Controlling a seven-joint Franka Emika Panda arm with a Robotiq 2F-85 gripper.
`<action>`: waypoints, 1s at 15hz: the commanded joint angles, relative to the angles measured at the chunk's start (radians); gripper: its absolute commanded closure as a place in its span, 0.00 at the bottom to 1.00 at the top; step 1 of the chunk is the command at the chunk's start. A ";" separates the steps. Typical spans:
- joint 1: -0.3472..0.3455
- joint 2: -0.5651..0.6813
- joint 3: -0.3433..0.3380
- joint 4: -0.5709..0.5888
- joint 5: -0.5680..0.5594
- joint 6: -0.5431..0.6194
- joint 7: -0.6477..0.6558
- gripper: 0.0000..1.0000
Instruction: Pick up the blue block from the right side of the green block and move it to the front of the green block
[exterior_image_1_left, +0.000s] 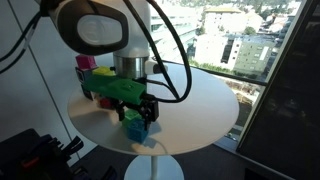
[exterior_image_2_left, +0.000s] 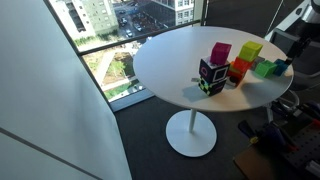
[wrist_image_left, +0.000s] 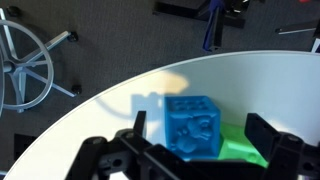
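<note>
Hanging spread wide over the blue block (wrist_image_left: 193, 127), the tool (wrist_image_left: 190, 165) — round white table (exterior_image_2_left: 165, 60), floor-to-ceiling window (exterior_image_1_left: 230, 40), city below.

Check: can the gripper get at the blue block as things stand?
Probably yes. The gripper is open, with the blue block between its fingers. The green block sits close beside it and may crowd one finger.
</note>
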 joint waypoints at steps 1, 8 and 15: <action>0.001 -0.014 -0.004 -0.028 -0.021 0.044 0.004 0.00; -0.004 -0.004 -0.010 -0.048 -0.020 0.088 -0.001 0.00; -0.006 0.020 -0.016 -0.046 -0.016 0.097 0.002 0.00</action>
